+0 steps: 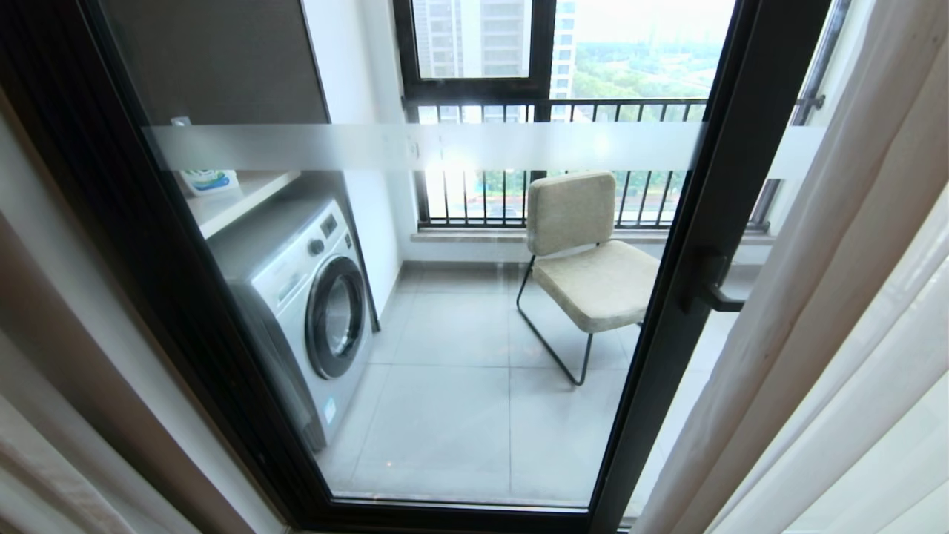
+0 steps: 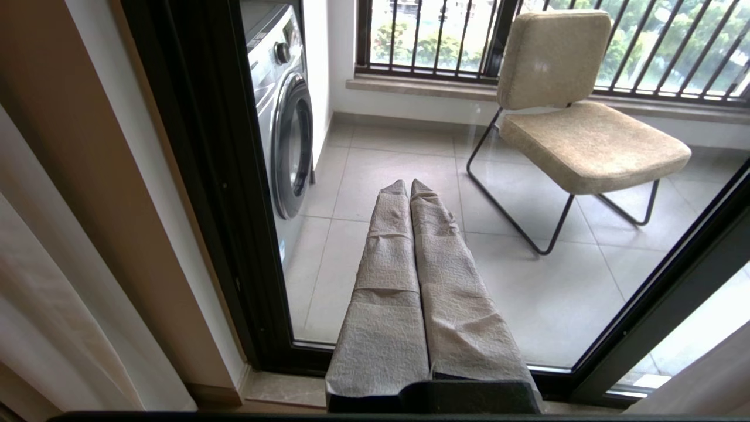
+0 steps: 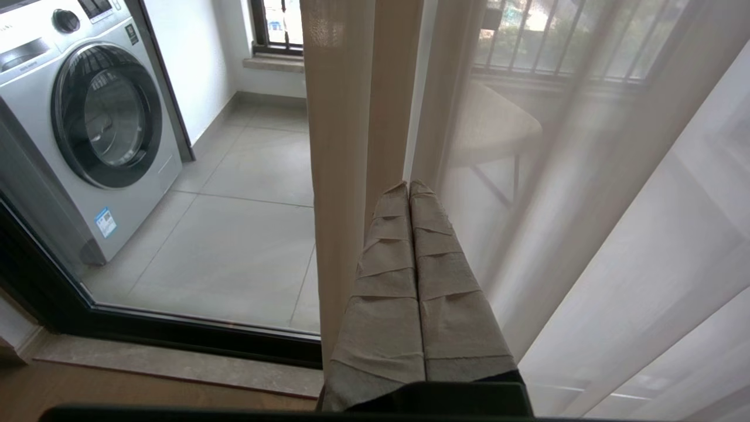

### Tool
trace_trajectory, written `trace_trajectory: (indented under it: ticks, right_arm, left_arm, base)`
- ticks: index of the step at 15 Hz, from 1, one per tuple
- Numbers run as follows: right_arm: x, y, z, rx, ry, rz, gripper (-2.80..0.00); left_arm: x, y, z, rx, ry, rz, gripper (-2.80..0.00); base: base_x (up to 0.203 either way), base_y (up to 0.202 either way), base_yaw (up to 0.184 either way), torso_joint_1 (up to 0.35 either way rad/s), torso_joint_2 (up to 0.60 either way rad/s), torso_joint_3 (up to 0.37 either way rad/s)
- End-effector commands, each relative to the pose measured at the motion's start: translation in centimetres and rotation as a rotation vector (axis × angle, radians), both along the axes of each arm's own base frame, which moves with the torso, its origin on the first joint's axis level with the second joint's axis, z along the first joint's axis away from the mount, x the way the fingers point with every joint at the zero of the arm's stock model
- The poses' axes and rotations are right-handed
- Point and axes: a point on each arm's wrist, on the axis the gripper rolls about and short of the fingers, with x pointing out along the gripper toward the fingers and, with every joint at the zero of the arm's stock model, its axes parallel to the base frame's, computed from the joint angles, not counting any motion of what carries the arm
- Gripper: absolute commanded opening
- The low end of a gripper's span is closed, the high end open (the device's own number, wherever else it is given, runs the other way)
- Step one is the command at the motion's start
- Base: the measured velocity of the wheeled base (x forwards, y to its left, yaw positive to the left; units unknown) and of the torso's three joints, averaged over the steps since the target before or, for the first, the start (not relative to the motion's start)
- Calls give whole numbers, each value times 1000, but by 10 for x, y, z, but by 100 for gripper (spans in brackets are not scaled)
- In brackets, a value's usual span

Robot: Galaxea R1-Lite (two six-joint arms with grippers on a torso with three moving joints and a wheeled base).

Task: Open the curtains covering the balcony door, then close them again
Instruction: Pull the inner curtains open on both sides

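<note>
Curtains (image 1: 815,311) drawn apart, balcony door (image 1: 712,245) uncovered at the middle: opening judged done, closing left to do. Beige-grey drape with white sheer hanging in pleats right of the door's black handle (image 1: 712,289); another fold left of the door frame. Left claw (image 2: 408,184) clenched, empty, facing the glass. Right claw (image 3: 408,186) clenched, empty, just beside the drape's edge.
</note>
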Motion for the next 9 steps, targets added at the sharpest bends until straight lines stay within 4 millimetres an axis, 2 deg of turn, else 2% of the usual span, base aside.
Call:
trace_trajectory:
  ticks: [1, 9]
  right_arm:
    - [0, 0, 0, 0, -1, 1, -280]
    - [0, 0, 0, -1, -1, 1, -280]
  left_arm:
    - [0, 0, 0, -1, -1, 0, -280]
    - [0, 0, 0, -1, -1, 0, -280]
  base:
    - [0, 0, 0, 0, 0, 0]
    - [0, 0, 0, 0, 0, 0]
